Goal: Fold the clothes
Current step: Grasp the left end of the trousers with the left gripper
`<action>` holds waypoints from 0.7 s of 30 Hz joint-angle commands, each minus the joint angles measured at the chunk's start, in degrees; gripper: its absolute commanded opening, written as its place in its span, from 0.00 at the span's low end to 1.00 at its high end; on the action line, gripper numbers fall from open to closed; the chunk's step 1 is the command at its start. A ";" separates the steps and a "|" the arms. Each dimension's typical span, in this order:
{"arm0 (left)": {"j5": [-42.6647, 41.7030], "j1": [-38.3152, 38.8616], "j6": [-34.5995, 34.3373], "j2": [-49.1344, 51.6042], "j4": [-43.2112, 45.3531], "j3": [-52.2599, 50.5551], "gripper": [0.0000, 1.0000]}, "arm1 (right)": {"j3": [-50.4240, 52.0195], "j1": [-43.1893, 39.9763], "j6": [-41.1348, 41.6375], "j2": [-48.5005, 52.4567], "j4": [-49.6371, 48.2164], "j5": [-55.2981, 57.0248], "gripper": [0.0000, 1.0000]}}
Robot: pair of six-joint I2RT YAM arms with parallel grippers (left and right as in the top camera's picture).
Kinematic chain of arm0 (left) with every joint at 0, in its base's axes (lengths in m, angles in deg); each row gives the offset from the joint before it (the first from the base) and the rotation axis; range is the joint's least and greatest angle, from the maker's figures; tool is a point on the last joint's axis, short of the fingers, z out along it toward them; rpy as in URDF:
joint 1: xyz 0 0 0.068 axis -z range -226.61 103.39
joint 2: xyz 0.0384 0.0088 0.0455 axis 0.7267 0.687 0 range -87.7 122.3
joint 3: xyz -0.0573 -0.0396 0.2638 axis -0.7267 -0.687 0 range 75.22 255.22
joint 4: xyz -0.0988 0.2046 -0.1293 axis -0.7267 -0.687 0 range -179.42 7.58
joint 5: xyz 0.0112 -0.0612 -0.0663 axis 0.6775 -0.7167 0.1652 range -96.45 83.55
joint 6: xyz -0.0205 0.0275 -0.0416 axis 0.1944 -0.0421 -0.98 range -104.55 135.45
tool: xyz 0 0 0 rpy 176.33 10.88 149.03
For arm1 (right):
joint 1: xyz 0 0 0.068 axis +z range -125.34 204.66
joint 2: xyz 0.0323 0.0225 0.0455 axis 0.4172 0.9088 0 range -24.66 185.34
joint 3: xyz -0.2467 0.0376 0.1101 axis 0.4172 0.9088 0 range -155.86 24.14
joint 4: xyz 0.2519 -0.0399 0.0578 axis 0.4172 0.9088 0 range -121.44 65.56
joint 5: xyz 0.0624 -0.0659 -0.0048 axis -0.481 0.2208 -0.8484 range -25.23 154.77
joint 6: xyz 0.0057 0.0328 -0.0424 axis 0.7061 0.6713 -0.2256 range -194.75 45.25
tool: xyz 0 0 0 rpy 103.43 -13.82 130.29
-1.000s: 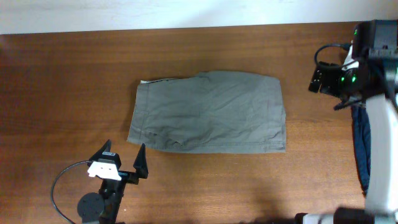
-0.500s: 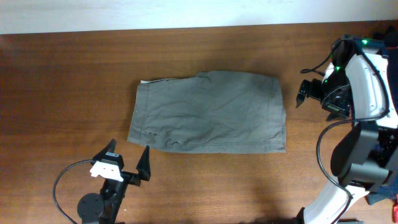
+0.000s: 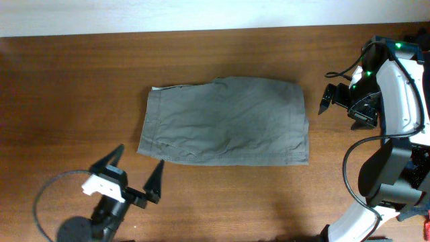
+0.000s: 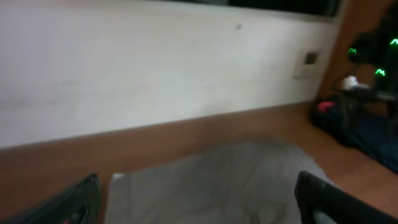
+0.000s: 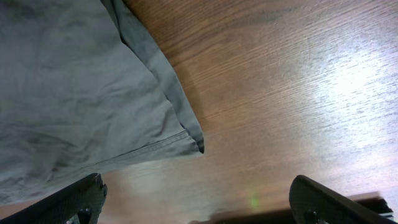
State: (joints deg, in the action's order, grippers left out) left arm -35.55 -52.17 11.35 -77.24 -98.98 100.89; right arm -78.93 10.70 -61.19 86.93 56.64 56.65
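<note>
The grey-olive shorts lie folded flat in a wide rectangle on the middle of the wooden table. My left gripper is open and empty, just below the shorts' lower left corner. Its wrist view shows the shorts ahead between its two dark fingertips. My right gripper is open and empty, just right of the shorts' upper right corner. Its wrist view shows a corner and hem of the shorts above the open jaws.
The white wall edge runs along the table's far side. Dark navy garments lie at the right edge by the right arm's base. A cable loops by the left arm.
The left gripper has risen and turned slightly. The right arm swung in from the far right toward the shorts' right edge, then settled.
</note>
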 commanded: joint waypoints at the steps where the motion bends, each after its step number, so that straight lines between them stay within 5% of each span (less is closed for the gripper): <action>1: 6.23 -0.22 5.40 12.15 -8.15 11.91 0.99 | -0.22 -0.33 0.20 -1.64 0.11 -0.72 0.99; 5: 6.05 -0.22 11.17 31.15 -24.24 26.97 0.99 | -0.22 -0.31 0.20 -1.64 0.48 -0.72 0.99; 9: 5.77 -0.22 11.28 48.02 -31.04 36.44 0.99 | -0.22 -0.31 0.20 -1.64 0.42 -0.74 0.99; 21: 4.85 -0.22 11.30 80.24 -24.15 38.42 0.99 | -0.22 -0.31 -1.29 -1.64 0.44 -0.74 0.99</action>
State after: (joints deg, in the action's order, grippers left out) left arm -30.59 -52.22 21.69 -1.39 -124.35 138.63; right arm -78.93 10.70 -61.76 86.82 56.86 56.43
